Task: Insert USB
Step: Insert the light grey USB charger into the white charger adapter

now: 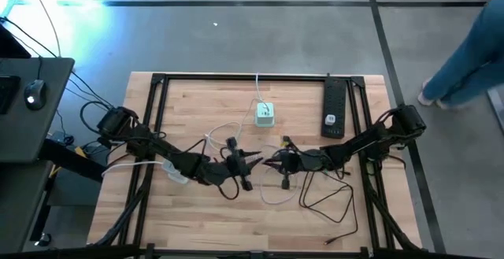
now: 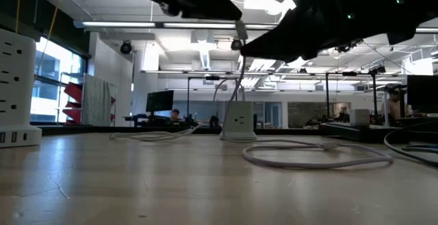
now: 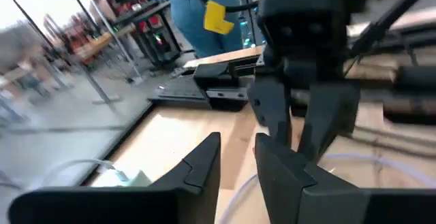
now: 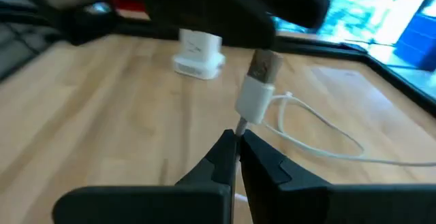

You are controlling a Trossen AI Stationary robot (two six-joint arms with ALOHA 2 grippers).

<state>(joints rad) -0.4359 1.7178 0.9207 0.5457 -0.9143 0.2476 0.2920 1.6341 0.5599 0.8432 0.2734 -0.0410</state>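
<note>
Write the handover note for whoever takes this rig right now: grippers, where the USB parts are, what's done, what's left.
Right gripper: shut on the white cable just behind the USB plug, held above mid-table.
Left gripper: fingers slightly apart, holding nothing visible, facing the right gripper at close range.
White charger block: standing on the table beyond both grippers, its own cable running to the far edge.
Done: cable picked up.
Left: carry the plug to the charger block and insert it.

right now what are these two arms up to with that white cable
The two arms meet over the middle of the wooden table. The right gripper is shut on the white cable just behind its USB plug, holding the plug up in the air. The left gripper sits slightly parted right opposite. The white charger block waits farther back, the held plug not yet in it.
</note>
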